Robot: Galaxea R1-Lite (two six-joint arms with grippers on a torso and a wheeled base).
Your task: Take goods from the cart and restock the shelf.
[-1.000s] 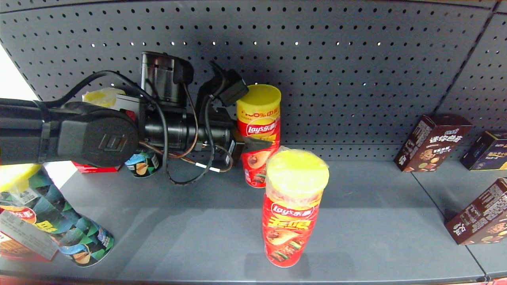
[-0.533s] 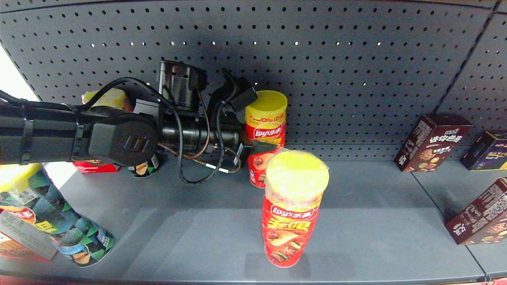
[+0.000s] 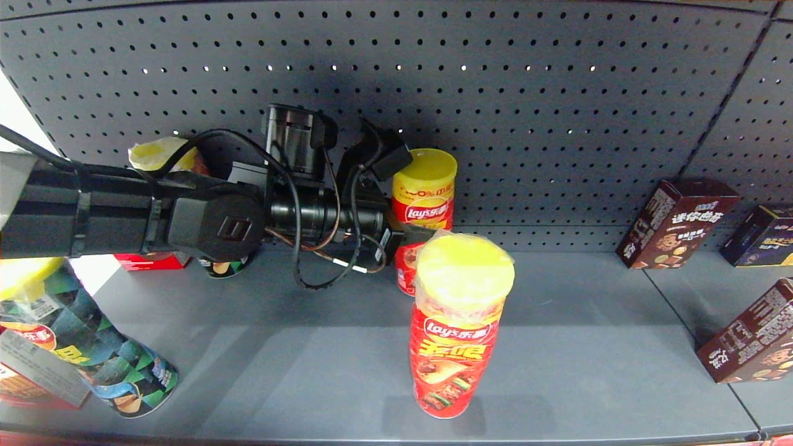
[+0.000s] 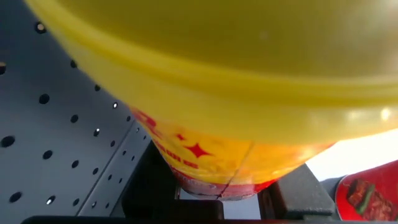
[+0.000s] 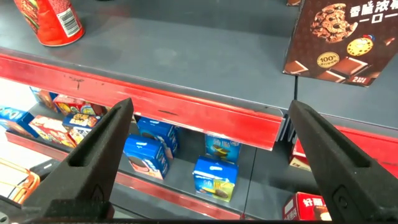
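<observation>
My left gripper [image 3: 414,240] is shut on a red chip can with a yellow lid [image 3: 425,201], holding it upright close to the pegboard at the back of the grey shelf [image 3: 588,347]. The can's base is partly hidden behind a second, matching red can [image 3: 460,328] that stands nearer the front. In the left wrist view the yellow lid [image 4: 249,74] looms large, with dark fingers [image 4: 298,193] on either side of the can. My right gripper [image 5: 211,155] is open with nothing in it, low in front of the shelf's red front edge [image 5: 186,109].
A green-patterned can leans at the shelf's front left. Brown snack boxes [image 3: 675,223] [image 3: 749,334] stand at the right. Free shelf surface lies between the front can and those boxes. Blue boxes [image 5: 214,177] sit on a lower shelf.
My left arm has carried the held can to the right, farther back toward the pegboard, and lower. The front can has not moved.
</observation>
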